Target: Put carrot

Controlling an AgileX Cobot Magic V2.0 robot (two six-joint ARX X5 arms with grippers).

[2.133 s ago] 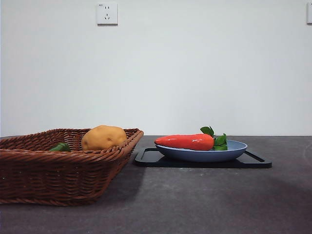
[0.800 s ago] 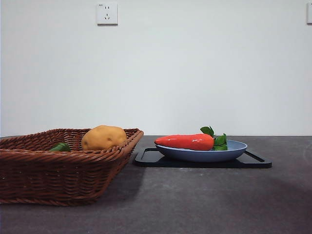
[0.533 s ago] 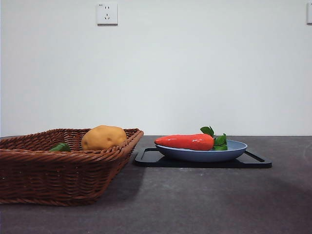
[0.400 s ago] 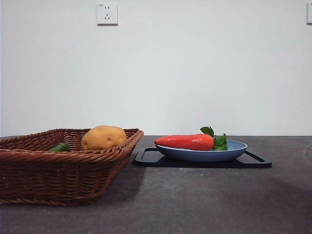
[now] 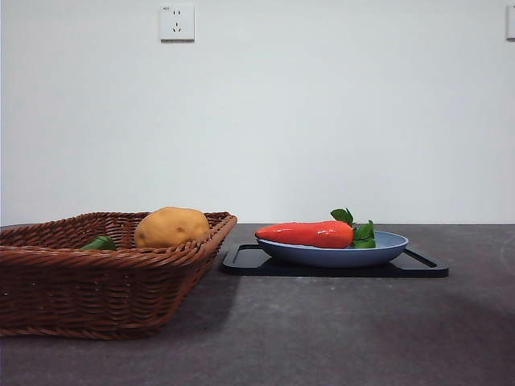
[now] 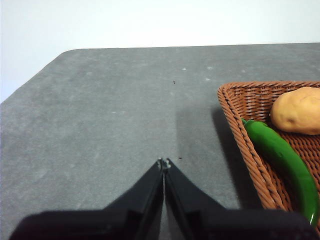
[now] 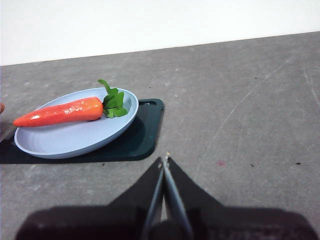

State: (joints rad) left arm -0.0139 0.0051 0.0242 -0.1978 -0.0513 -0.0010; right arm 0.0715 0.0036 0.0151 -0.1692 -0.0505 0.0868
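Front view, nearest: woven brown basket [image 5: 96,277] at the left on the dark grey table [image 5: 338,330]. Inside it, a tan potato [image 5: 171,227] and a green pepper [image 5: 100,243], of which only a bit shows over the rim here. The left wrist view shows the pepper lying along the basket's near wall, the potato just beside it.

Next back, to the right: black tray [image 5: 418,265] flat on the table, a blue plate [image 5: 386,245] resting on it. The carrot [image 5: 310,234] lies on its side in the plate, pointed tip toward the basket, green leaves at the far end from the basket.

Left gripper [image 6: 163,162]: jaws pressed together, holding nothing, above bare table well apart from the basket's edge.

Right gripper [image 7: 164,161]: jaws likewise closed on nothing, over bare table near the tray's corner, apart from the carrot.

Neither gripper appears in the front view.

Far: white wall with a socket plate [image 5: 177,22] high up; a small mark on its upper corner is too small to read. No other writing or brand legible.
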